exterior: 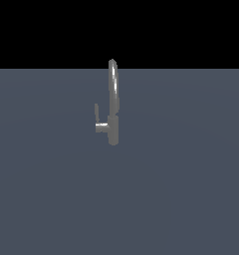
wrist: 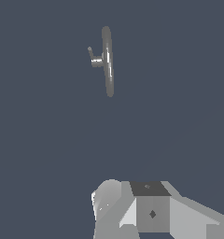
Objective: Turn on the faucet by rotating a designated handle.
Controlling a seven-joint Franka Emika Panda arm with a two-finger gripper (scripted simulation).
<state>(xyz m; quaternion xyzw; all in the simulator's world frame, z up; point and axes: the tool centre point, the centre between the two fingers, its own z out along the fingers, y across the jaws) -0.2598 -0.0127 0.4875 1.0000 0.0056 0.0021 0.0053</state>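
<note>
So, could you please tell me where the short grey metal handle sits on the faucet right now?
In the exterior view, the short grey metal handle projects from the exterior view's left side of the slim grey faucet, low on its vertical body, below the arched spout.

I saw the faucet (exterior: 113,107) standing upright on the flat ground (exterior: 191,199), well apart from my fingers (wrist: 107,198). Its handle (exterior: 101,126) jutted sideways from the lower body toward the exterior view's left, its thin lever pointing up, beside the spout.

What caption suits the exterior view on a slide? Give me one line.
Slim grey metallic faucet standing alone on a flat grey surface, its short side handle pointing toward the exterior view's left.
</note>
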